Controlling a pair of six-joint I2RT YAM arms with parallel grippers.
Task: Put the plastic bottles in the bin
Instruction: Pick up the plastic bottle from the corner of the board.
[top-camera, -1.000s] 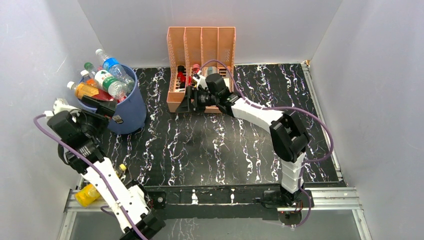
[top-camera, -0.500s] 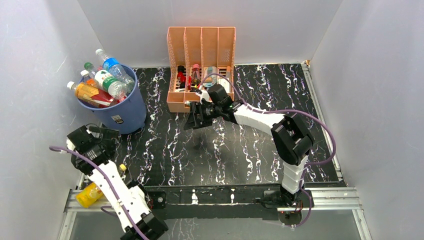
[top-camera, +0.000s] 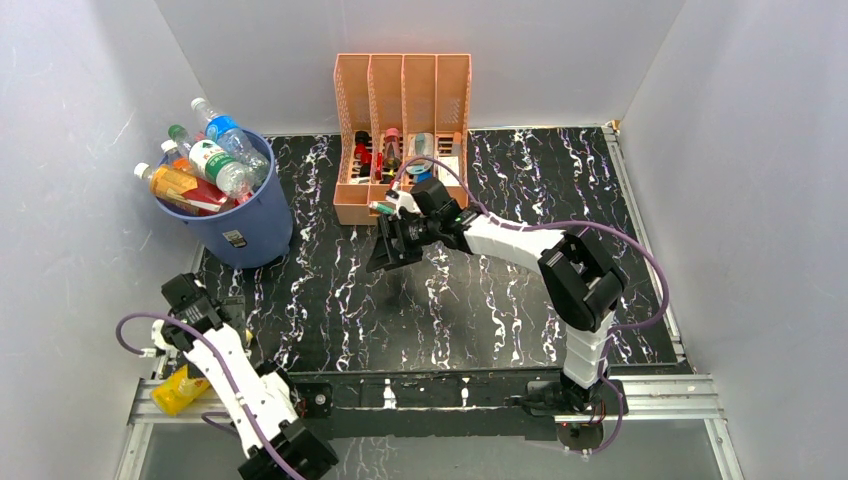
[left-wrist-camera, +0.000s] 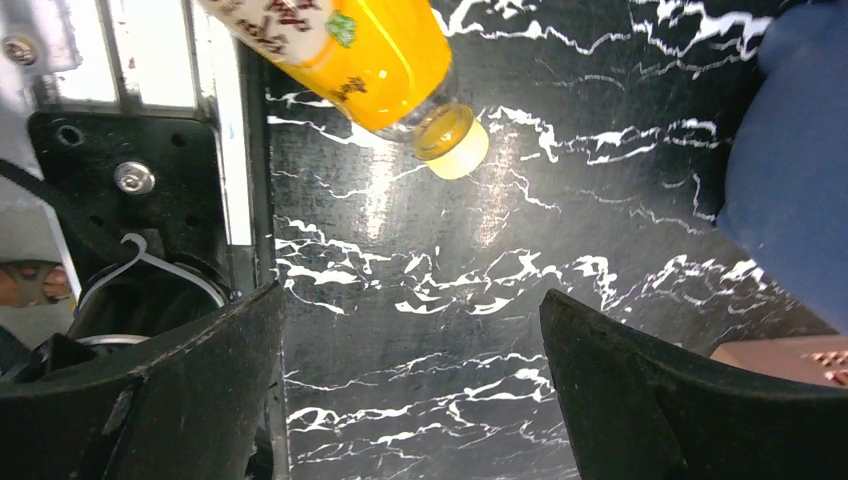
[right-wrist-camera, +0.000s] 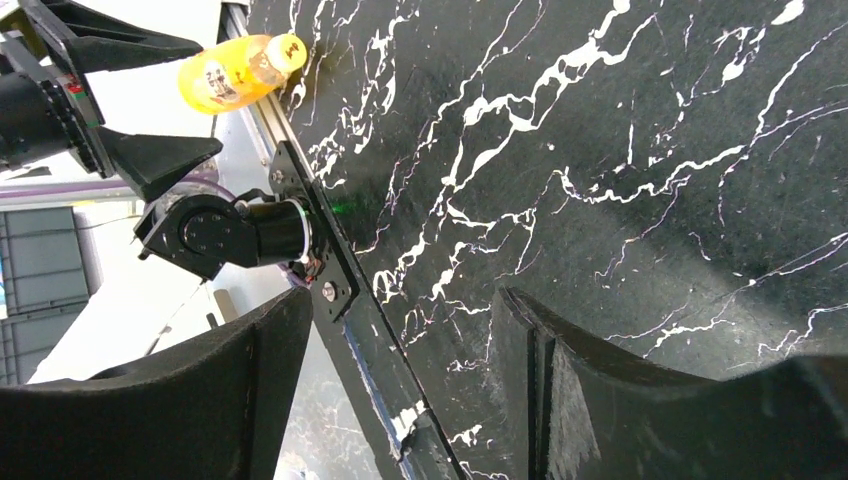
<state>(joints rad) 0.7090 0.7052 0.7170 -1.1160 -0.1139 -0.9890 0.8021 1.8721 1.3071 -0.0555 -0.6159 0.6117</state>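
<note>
The blue bin (top-camera: 243, 218) stands at the far left, filled with several plastic bottles (top-camera: 205, 162) that stick out of its top. One orange juice bottle (top-camera: 180, 388) lies at the near-left table edge, across the metal rail. It also shows in the left wrist view (left-wrist-camera: 365, 45) and the right wrist view (right-wrist-camera: 235, 72). My left gripper (top-camera: 215, 312) is open and empty, low over the table between the bin and this bottle (left-wrist-camera: 415, 385). My right gripper (top-camera: 388, 252) is open and empty over the table in front of the rack (right-wrist-camera: 400, 385).
A peach slotted rack (top-camera: 402, 95) with small items stands at the back centre. The bin's blue wall (left-wrist-camera: 795, 160) is close on the right in the left wrist view. Grey walls enclose three sides. A metal rail (top-camera: 450, 395) runs along the near edge.
My left arm has drawn back from the bin and dropped toward the near-left corner. My right gripper has moved from the rack out over the table, toward the near side.
</note>
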